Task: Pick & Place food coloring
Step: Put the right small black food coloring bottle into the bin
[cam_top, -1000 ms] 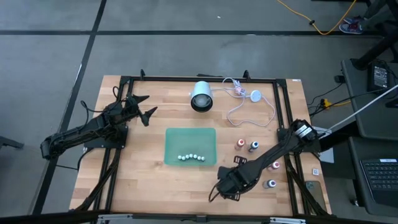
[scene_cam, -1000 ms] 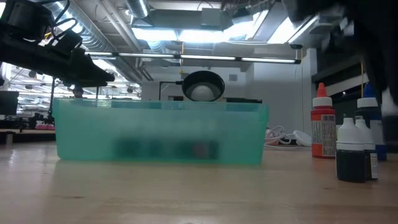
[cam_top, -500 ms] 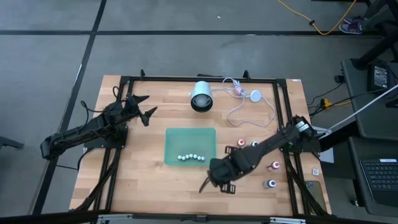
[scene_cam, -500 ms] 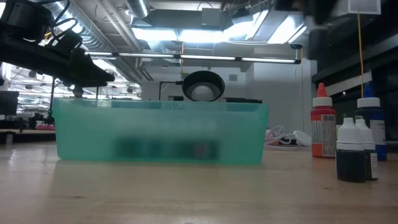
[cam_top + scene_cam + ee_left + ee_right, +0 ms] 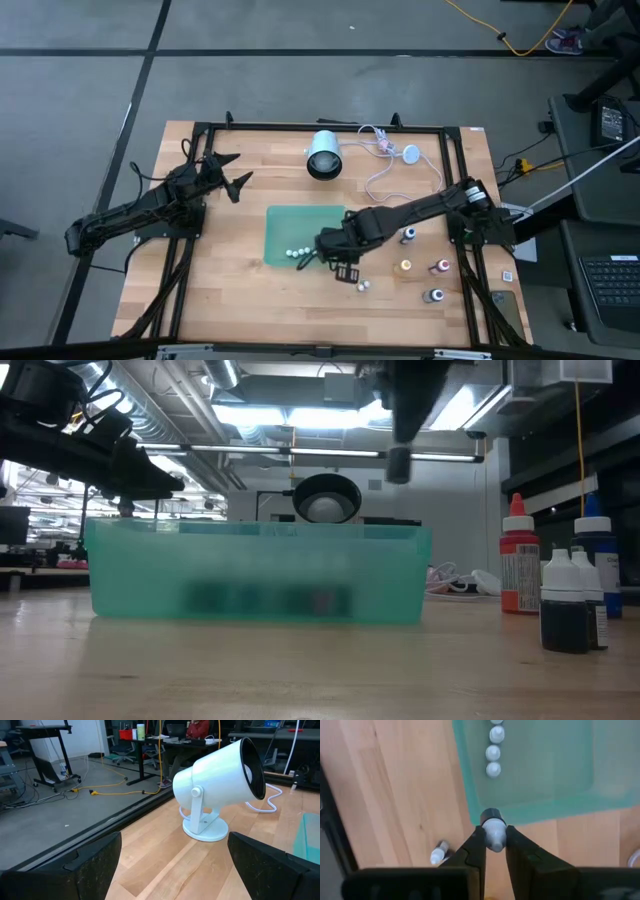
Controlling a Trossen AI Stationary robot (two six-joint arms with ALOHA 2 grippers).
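Right gripper (image 5: pixel 494 842) pinching a small dark bottle (image 5: pixel 492 822) at the green tray's (image 5: pixel 285 222) 4 o'clock rim.
Bottle colour unclear; labels on standing bottles (image 5: pixel 519 565) unreadable. Left gripper (image 5: pixel 232 172) spread, idle at 10 o'clock.

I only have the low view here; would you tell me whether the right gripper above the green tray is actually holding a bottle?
Observer: Yes. The right wrist view shows the right gripper shut on a small bottle with a pale cap.
Operator: Thank you. Is it over the middle of the tray?
Observer: No. From above it hangs at the rim of the green tray, at the corner nearest the right arm.
Operator: And where is the other arm?
Observer: The left gripper waits at the table's left side, open and apart from the tray.
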